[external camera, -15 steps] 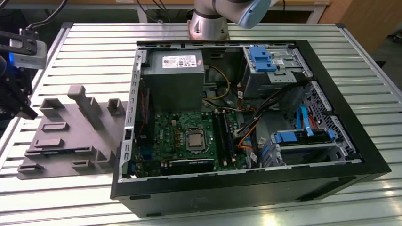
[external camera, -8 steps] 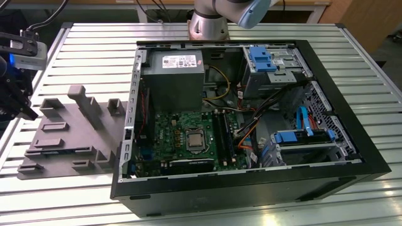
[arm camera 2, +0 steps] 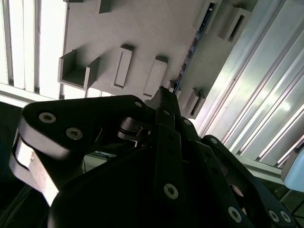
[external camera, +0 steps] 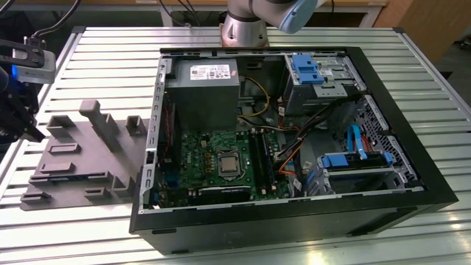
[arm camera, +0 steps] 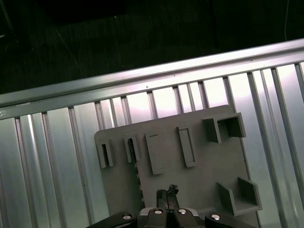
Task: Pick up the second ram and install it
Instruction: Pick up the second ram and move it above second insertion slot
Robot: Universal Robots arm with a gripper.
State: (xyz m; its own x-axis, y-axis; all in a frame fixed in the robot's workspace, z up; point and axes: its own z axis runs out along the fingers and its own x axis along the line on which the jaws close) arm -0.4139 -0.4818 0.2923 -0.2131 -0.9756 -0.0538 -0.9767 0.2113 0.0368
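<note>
The gripper hangs over a grey fixture plate, its black fingertips clenched together and empty. The second ram stands on its long edge in the plate's narrow holders. It sits below the gripper, just to one side of its tips and apart from them. It reads as a thin dark strip with small chips along it, running away from the tips across the plate.

Around the tips the plate carries raised blocks of the same matte grey plastic. Two flat rectangular pads lie just beyond the tips. Small slotted holders stand past the ram's line, and open-sided box pockets sit on the side opposite the ram.

The plate rests on a table of long, shiny ribbed aluminium slats.

In the exterior view a black metal computer case lies open, well apart from the gripper on the far side of the plate. Inside it are a green motherboard, a boxy grey power supply, blue plastic drive brackets and loose coloured cables.
</note>
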